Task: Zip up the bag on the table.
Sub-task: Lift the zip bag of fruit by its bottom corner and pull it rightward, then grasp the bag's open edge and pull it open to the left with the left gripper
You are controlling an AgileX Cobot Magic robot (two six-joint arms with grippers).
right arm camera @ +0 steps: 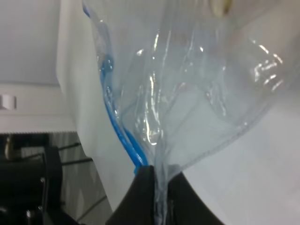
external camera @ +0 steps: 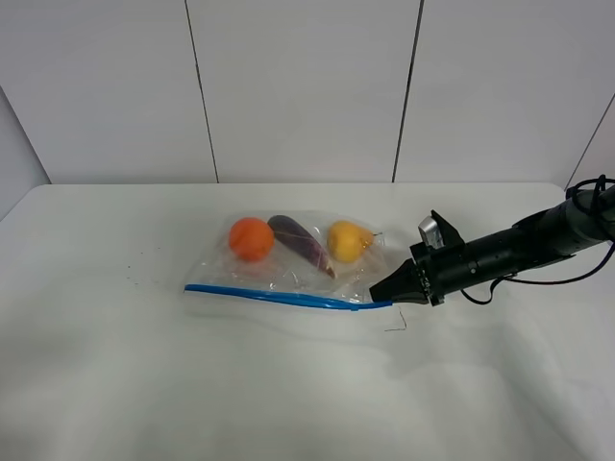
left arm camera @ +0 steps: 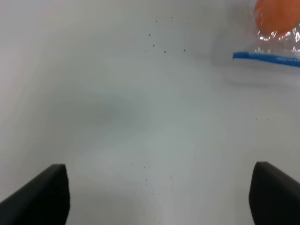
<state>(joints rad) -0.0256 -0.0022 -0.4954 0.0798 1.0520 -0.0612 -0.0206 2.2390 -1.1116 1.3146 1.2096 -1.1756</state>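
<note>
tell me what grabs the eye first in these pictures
The clear bag lies mid-table with an orange fruit, a purple vegetable and a yellow fruit inside, and a blue zip strip along its near edge. The right gripper, reaching in from the right, is shut on the bag's corner at the strip's right end. The left gripper hangs open over the table, apart from the bag.

A high front camera overlooks the table (external camera: pixel 115 384); both wrist cameras, lower, also catch the bag (external camera: pixel 288 277).
</note>
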